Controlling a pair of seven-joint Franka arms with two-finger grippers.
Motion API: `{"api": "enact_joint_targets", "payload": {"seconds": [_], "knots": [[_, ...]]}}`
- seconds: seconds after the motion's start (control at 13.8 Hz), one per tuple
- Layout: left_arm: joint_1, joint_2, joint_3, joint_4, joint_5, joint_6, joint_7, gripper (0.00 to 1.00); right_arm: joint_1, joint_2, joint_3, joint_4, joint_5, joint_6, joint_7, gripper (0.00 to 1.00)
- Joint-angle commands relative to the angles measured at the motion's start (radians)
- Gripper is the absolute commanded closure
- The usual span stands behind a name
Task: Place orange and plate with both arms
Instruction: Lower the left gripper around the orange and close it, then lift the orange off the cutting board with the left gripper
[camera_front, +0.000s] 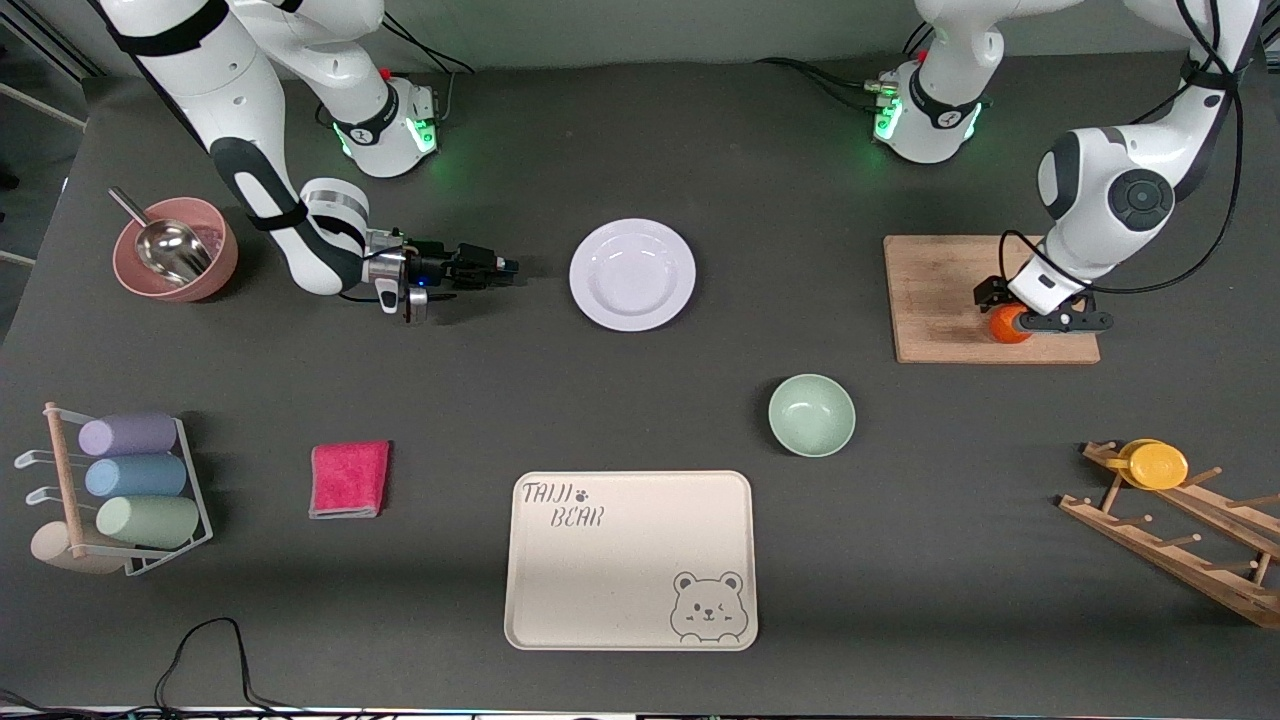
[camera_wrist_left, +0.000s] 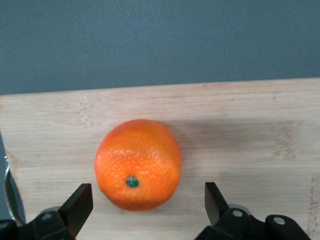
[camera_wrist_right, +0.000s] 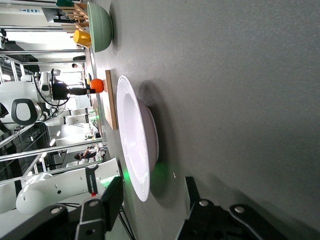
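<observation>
Nearest the front camera lies the cream tray (camera_front: 630, 560), by the table's (camera_front: 640, 150) near edge. On the wooden cutting board (camera_front: 940, 290) at the left arm's end of the table sits the orange (camera_front: 1008, 325), close to the board's near edge; the left gripper (camera_front: 1035, 320) is just above it with its jaws spread wide, neither finger touching the fruit. The plate (camera_front: 632, 274) rests mid-table. The right gripper (camera_front: 490, 268) is low beside the plate's rim, its jaws partly open, gripping nothing.
</observation>
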Motion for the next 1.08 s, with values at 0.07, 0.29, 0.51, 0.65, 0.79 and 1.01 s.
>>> {"api": "enact_joint_targets", "payload": {"seconds": [0.07, 0.29, 0.51, 0.65, 0.79, 1.01], "knots": [[0.030, -0.032, 0.004, 0.000, 0.023, -0.029, 0.020, 0.00, 0.004, 0.017, -0.007, 0.006, 0.029, -0.010, -0.060, 0.58], [0.036, 0.017, 0.006, 0.000, 0.023, 0.040, 0.017, 0.00, 0.004, 0.018, -0.007, 0.008, 0.030, -0.010, -0.060, 0.58], [0.035, 0.046, 0.004, 0.000, 0.021, 0.086, -0.006, 0.09, 0.003, 0.033, -0.007, 0.014, 0.030, -0.010, -0.089, 0.58], [0.033, 0.046, 0.004, 0.000, 0.020, 0.086, -0.044, 0.54, 0.001, 0.064, -0.021, 0.024, 0.030, -0.018, -0.129, 0.58], [0.033, 0.039, 0.004, 0.001, 0.020, 0.077, -0.053, 1.00, 0.001, 0.093, -0.033, 0.031, 0.030, -0.060, -0.149, 0.58], [0.030, 0.022, 0.004, 0.032, 0.017, 0.024, -0.061, 1.00, 0.001, 0.107, -0.034, 0.038, 0.030, -0.061, -0.171, 0.58]]}}
